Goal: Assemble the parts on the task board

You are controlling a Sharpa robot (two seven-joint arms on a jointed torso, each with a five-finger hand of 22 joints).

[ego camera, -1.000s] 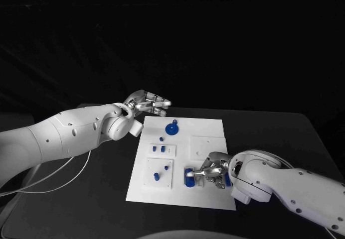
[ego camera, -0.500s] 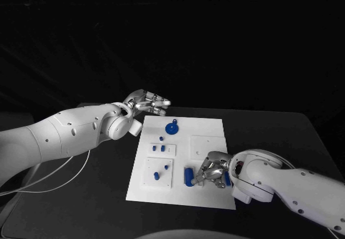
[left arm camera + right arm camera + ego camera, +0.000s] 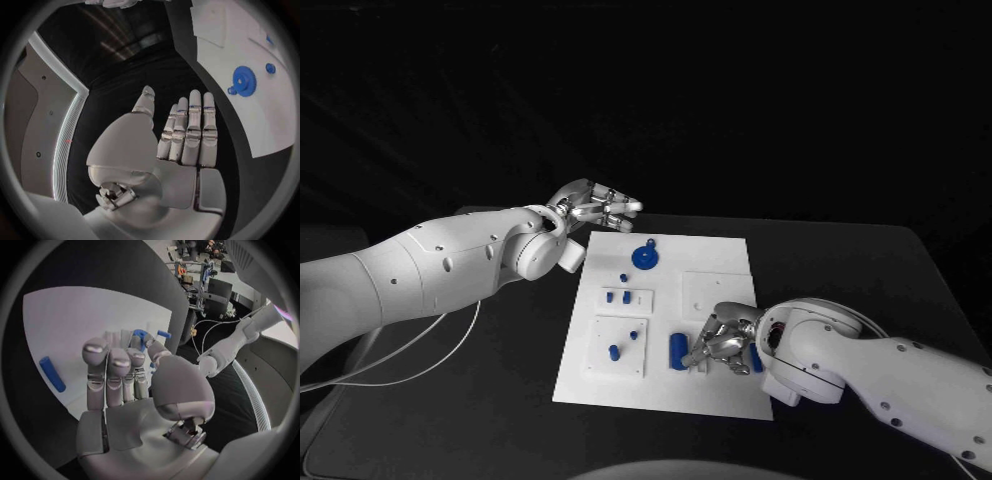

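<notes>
The white rectangular task board [image 3: 668, 325] lies flat in the middle of the black table [image 3: 877, 270], its long sides running away from the robot. Near its far end lies a round blue toothed gear [image 3: 645, 259] with a small blue peg [image 3: 651, 243] just beyond it; in the left wrist view the same gear [image 3: 244, 78] and a small blue knob [image 3: 270, 68] show on the white surface. Toward the near left of the board, two raised white plates carry small blue pieces [image 3: 626, 297], and the nearer plate holds a short blue pin [image 3: 615, 352]. A blue cylindrical rod [image 3: 678, 352] lies on the near part of the board, just beside the silver right hand [image 3: 723, 345]. That hand is lowered over the board's near right corner with its fingers [image 3: 119, 372] curled downward; a blue part [image 3: 139, 338] shows at the fingertips, but I cannot tell whether it is pinched or only lies behind them. The rod [image 3: 52, 373] lies right at the tip of that hand's thumb. The silver left hand [image 3: 596, 208] hangs off the board's far left corner, above the table, fingers [image 3: 190, 130] straight and close together, holding nothing.
</notes>
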